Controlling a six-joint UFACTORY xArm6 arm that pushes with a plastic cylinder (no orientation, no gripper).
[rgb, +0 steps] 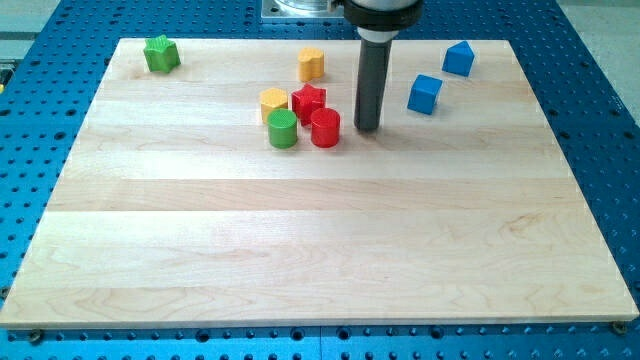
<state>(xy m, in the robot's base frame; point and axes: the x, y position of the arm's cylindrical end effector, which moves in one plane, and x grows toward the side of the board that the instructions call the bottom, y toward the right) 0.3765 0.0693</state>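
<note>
My tip (367, 128) rests on the wooden board (320, 250) in its upper middle part. The nearest block is a red cylinder (325, 128), just to the tip's left with a small gap between them. Above that cylinder sits a red star (309, 101). A green cylinder (283, 129) stands left of the red cylinder, and a yellow hexagonal block (274, 102) lies above the green one. These form a tight cluster. To the tip's right lies a blue cube (425, 94).
A second yellow block (311, 64) lies above the cluster. A green star (160, 54) sits at the board's top left corner. A blue triangular block (458, 58) is at the top right. Blue perforated table (30, 130) surrounds the board.
</note>
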